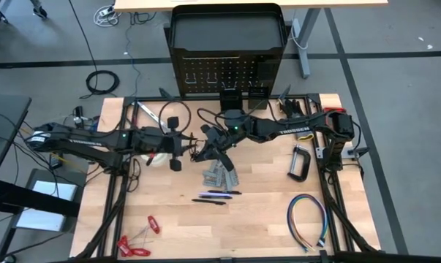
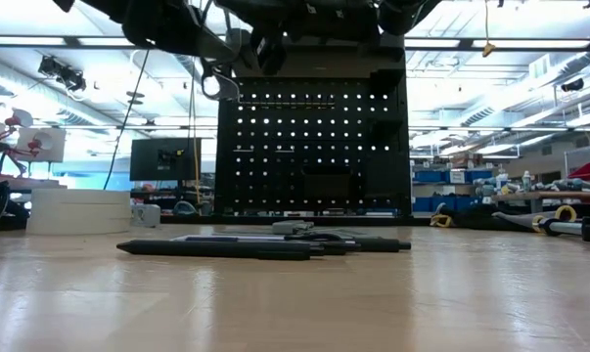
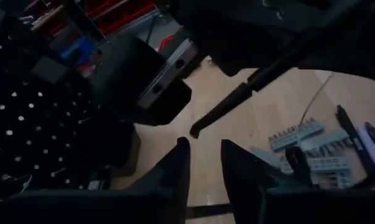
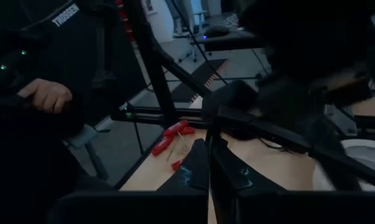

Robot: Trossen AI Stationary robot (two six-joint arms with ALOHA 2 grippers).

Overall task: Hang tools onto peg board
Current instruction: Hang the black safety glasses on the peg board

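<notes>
The peg board (image 1: 227, 73) stands upright at the table's far edge. Both grippers hover high over the table's middle, facing each other. My left gripper (image 3: 203, 144) is open with nothing between its fingers. My right gripper (image 1: 205, 150) is shut on a thin dark rod-like tool (image 3: 237, 96). The tool's free end (image 3: 195, 130) points at the left fingertips and stops just short of them. Below lie grey metal pieces (image 1: 220, 175) and dark pens (image 1: 216, 196) flat on the wood. My right gripper holds the dark rod-like tool at its end away from the left gripper; the gripper's own body hides the place of contact. The fingers come level from the table's right. The tool is lifted clear of the table and slants toward the left gripper.
A white tape roll (image 1: 156, 157) lies under the left arm, and a black cable loop (image 1: 175, 113) lies near the board. A black C-clamp (image 1: 300, 162) is at the right, a multicoloured wire loop (image 1: 308, 219) at the near right, and red-handled tools (image 1: 136, 245) at the near left.
</notes>
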